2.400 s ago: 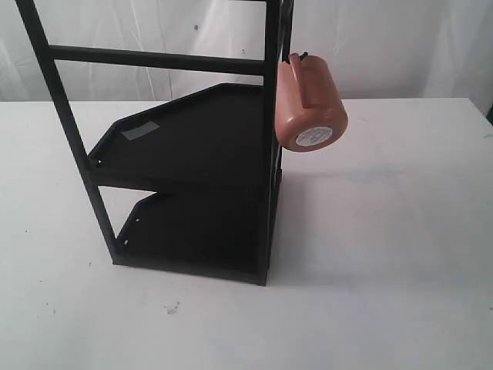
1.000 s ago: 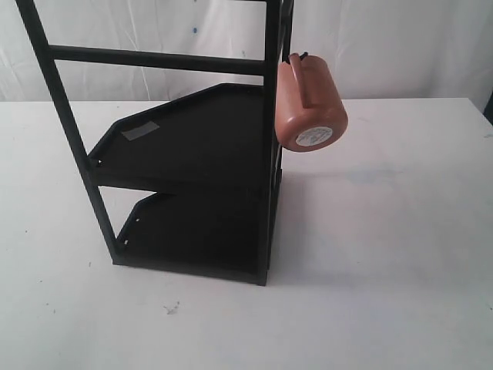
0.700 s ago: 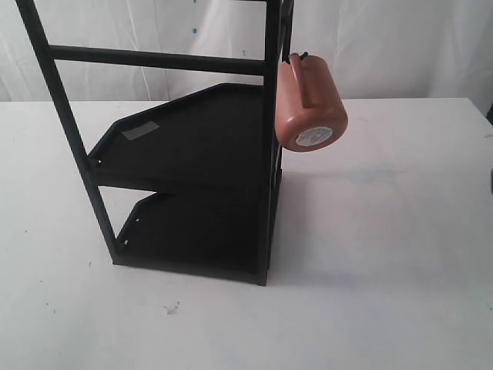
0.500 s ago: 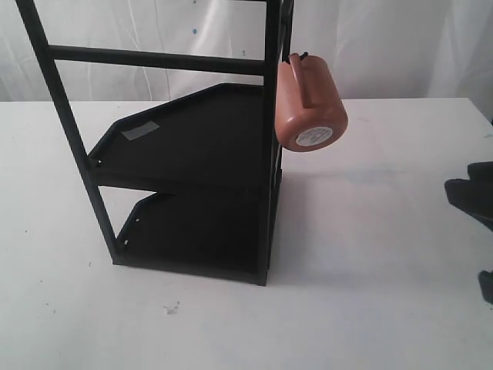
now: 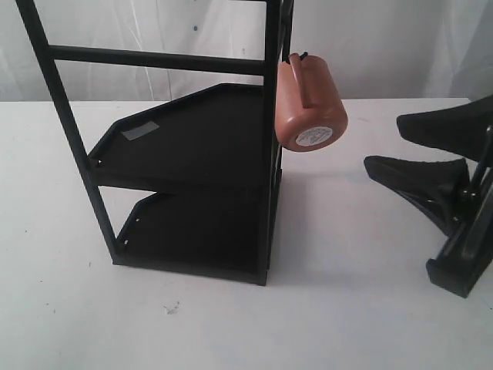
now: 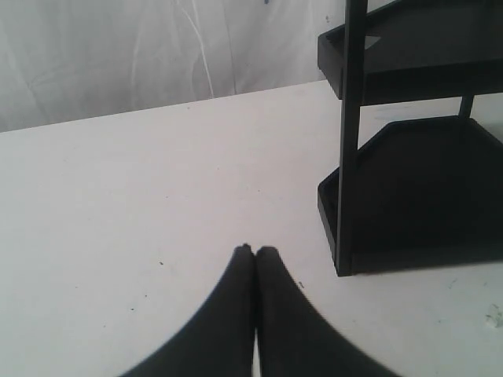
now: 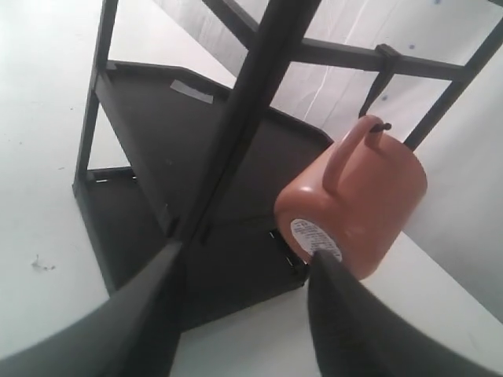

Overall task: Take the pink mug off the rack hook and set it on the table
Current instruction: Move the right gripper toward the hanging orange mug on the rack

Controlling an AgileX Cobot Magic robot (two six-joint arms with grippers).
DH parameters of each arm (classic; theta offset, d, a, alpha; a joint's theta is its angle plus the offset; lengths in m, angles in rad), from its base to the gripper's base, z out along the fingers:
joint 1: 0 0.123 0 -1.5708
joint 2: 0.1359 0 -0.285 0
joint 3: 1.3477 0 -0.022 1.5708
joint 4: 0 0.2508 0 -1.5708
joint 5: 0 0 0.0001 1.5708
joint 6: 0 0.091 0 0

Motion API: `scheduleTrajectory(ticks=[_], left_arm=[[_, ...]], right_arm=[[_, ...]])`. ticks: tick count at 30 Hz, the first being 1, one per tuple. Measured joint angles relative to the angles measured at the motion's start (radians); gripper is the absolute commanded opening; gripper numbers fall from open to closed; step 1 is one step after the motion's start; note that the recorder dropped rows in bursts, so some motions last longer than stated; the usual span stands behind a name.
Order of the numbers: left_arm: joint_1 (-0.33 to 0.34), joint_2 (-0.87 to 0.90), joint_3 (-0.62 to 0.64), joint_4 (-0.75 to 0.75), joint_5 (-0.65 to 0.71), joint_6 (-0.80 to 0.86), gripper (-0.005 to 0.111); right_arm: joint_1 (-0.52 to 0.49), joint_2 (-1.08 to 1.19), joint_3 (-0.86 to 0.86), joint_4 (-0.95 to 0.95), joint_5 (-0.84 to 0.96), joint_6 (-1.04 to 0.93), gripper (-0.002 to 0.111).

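Note:
The pink mug [image 5: 310, 103] hangs by its loop handle from the small black rack hook [image 5: 297, 56] at the top of the rack's [image 5: 192, 146] right post, its white-stickered base facing outward. In the right wrist view the mug [image 7: 357, 196] hangs on the hook [image 7: 380, 126], beyond my fingertips. My right gripper [image 5: 383, 142] is open, to the right of the mug and apart from it, with nothing between its fingers. My left gripper [image 6: 256, 251] is shut and empty, well above the white table [image 6: 141, 188], left of the rack's lower shelf [image 6: 416, 188].
The tall black rack has two shelves, a crossbar [image 5: 154, 59] and a grey tape patch [image 5: 139, 130]. A white curtain [image 5: 385, 38] hangs behind the table. Bare table [image 5: 362, 308] lies in front of and right of the rack.
My right gripper has come in from the right edge of the exterior view and moved left toward the mug, open. The mug and rack have not moved.

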Motion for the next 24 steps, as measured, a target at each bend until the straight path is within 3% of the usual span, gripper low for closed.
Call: scheduleTrajectory(ticks=[7, 24], left_arm=[[0.0, 0.0, 0.0, 0.0, 0.0, 0.0, 0.0], [0.0, 0.0, 0.0, 0.0, 0.0, 0.0, 0.0]], right_arm=[[0.0, 0.029, -0.006, 0.021, -0.096, 0.013, 0.046], [0.0, 0.017, -0.006, -0.099, -0.084, 0.113, 0.046]])
